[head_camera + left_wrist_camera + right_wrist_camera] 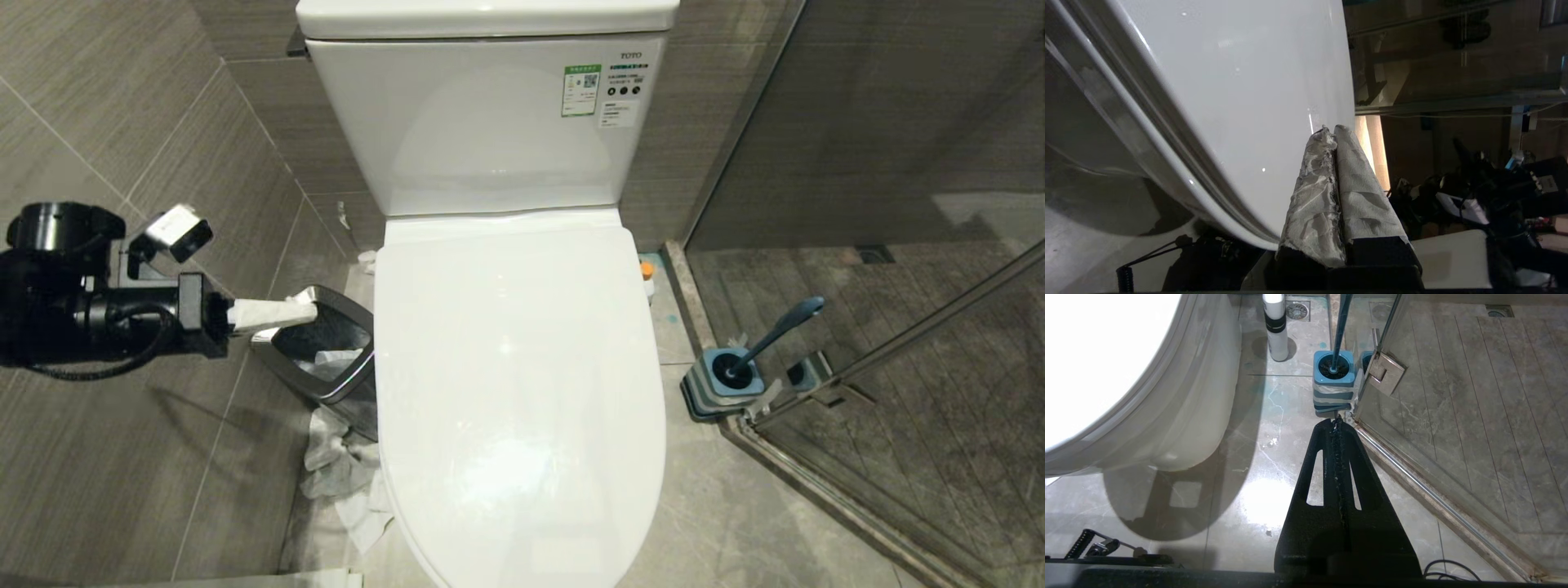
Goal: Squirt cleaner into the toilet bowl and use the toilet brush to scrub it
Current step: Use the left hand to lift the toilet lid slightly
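Grey tiled floor and walls close round the toilet (522, 367), whose white lid (514, 392) is down over the bowl and fills the middle of the head view from six o'clock up to the cistern (490, 122) at twelve. Nearest the camera at nine o'clock, the left hand (273, 314) is pressed shut, holding nothing; its fingers (1331, 192) are wrapped in white paper and point level toward three o'clock, at the lid's left edge, with a small bin (326, 359) and crumpled paper (343, 482) on the floor between. In the left wrist view the wrapped tips sit close against the lid's curved side, though contact cannot be confirmed. Since the lid runs lengthwise from six to twelve o'clock and hinges at the cistern, lifting it from this flank looks like the step in hand, and the left arm is plainly the nearer one. The right hand (1337, 424) is out of the head view; its own camera shows black fingers shut together, empty, aimed at the toilet brush (771, 335). That brush stands at three o'clock in a blue square holder (722, 384) by the glass shower door (898, 343), handle leaning toward two o'clock. Farther off, at one o'clock beside the seat hinge, stands an orange-capped white bottle (647, 273), probably the cleaner.
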